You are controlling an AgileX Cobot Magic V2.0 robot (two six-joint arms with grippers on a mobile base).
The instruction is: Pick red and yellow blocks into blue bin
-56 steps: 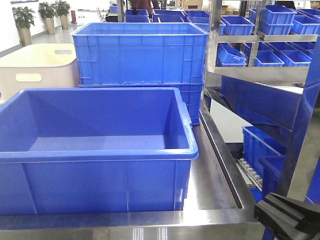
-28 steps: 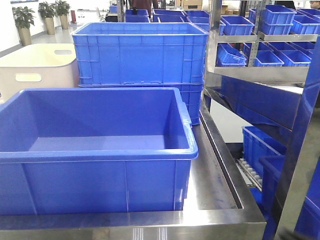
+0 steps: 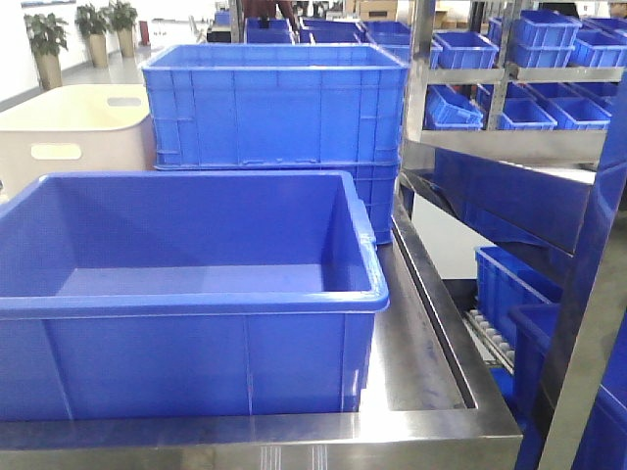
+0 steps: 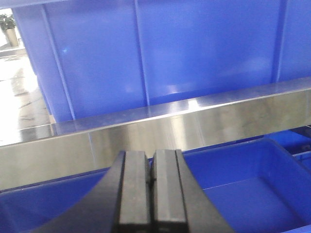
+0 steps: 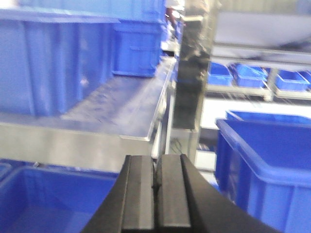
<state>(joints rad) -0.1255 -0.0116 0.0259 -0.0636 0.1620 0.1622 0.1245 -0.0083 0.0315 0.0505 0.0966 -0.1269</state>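
Observation:
The blue bin stands on the steel table at the front left, and the part of its inside that shows holds nothing. The red and yellow blocks are out of view in every frame. My left gripper is shut with nothing between its fingers; it sits higher than the table's front edge, facing the bin's outer wall. My right gripper is also shut and empty, beside the table's right corner. Neither gripper shows in the front view.
Ribbed blue crates are stacked behind the bin, with a cream tub at the back left. A steel rack of small blue bins stands to the right. Lower blue bins sit under and beside the table.
The black gripper seen at the lower right of the front view a second ago has dropped out of that view. The bin and crates have not moved.

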